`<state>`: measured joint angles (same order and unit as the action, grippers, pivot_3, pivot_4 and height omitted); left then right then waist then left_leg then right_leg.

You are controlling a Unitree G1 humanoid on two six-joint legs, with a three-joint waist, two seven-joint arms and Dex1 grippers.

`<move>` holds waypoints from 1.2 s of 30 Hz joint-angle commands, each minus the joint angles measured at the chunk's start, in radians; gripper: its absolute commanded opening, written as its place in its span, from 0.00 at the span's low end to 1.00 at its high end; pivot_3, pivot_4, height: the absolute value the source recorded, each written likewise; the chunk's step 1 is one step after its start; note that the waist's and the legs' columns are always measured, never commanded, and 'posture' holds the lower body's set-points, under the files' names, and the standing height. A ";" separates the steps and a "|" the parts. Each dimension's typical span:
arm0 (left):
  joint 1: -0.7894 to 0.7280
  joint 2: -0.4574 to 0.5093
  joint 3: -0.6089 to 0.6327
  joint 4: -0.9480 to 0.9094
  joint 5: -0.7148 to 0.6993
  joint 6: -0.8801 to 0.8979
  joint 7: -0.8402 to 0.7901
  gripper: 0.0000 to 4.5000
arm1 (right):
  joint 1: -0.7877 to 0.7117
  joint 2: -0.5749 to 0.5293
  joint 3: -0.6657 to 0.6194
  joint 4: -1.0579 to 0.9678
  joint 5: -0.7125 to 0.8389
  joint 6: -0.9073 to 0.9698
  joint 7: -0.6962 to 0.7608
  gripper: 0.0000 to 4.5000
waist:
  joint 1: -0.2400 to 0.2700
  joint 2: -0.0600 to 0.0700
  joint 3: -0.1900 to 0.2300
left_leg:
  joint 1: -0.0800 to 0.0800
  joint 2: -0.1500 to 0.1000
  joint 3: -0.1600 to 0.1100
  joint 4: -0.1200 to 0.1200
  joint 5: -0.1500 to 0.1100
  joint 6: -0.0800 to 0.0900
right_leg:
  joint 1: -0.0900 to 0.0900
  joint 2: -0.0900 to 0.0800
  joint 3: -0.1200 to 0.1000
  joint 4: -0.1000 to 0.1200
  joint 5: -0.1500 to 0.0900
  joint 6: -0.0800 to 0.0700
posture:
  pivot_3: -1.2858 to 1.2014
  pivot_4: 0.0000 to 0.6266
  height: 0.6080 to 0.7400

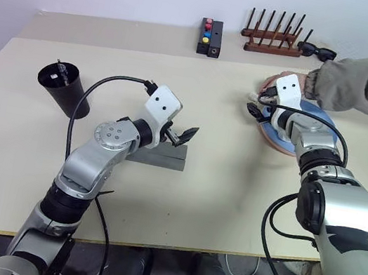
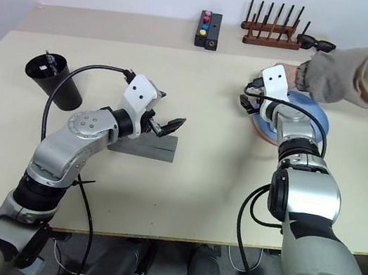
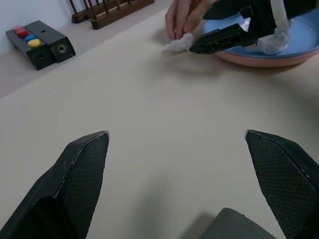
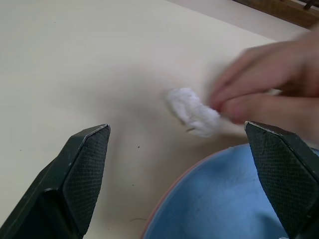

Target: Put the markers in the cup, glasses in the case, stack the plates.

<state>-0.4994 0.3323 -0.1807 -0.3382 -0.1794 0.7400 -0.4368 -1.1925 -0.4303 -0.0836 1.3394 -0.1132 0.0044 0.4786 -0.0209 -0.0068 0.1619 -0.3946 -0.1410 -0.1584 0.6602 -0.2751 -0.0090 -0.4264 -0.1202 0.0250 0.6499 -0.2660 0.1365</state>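
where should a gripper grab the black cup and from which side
Grip the black cup around its tapered wall, just below the wider rim, coming in level from the side that faces the left gripper. It stands upright with markers sticking out of its mouth, so a grasp from above would probably hit them; the flare under the rim should keep the open fingers from slipping.

Table: smooth matt beige top. Rack: dark wood. Plates: smooth, slightly glossy. Wad: crumpled white paper. Fingers: black, textured.
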 commanded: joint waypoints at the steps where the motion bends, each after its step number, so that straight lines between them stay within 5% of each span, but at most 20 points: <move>1: -0.004 0.002 0.011 -0.038 -0.002 -0.004 0.002 1.00 | -0.035 -0.002 0.001 -0.024 0.002 -0.029 0.005 0.98 | 0.000 0.000 0.000 | 0.000 0.000 0.000 0.000 0.000 0.000 | 0.000 0.000 0.000 0.000 0.000 0.000 | 0.52 0.24 1.00; 25: -0.024 0.000 -0.010 0.018 -0.002 -0.056 -0.058 1.00 | 0.040 -0.087 0.034 -0.112 0.005 -0.100 0.115 0.98 | 0.002 0.000 0.000 | 0.000 0.000 0.000 0.000 0.000 0.000 | 0.000 0.000 0.000 0.000 0.000 0.000 | 0.52 0.24 1.00; 30: -0.028 0.009 -0.004 0.032 -0.002 -0.066 -0.069 1.00 | 0.108 -0.126 0.047 -0.212 0.036 -0.037 0.302 0.98 | 0.002 0.000 0.000 | 0.000 0.000 0.000 0.000 0.000 0.000 | 0.000 0.000 0.000 0.000 0.000 0.000 | 0.52 0.24 1.00; 36: -0.018 0.045 0.007 0.049 -0.014 -0.086 -0.114 1.00 | 0.330 -0.172 0.070 -0.608 0.134 0.147 0.570 0.98 | 0.004 0.000 0.000 | 0.000 0.000 0.000 0.000 0.000 0.000 | 0.000 0.000 0.000 0.000 0.000 0.000 | 0.52 0.24 1.00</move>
<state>-0.5086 0.3698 -0.1895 -0.2723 -0.1864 0.6818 -0.5360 -0.8678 -0.5763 -0.0113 0.8407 -0.0162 0.1186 1.0029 -0.0170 -0.0068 0.1618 -0.3948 -0.1409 -0.1583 0.6608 -0.2751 -0.0089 -0.4263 -0.1203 0.0249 0.6499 -0.2660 0.1366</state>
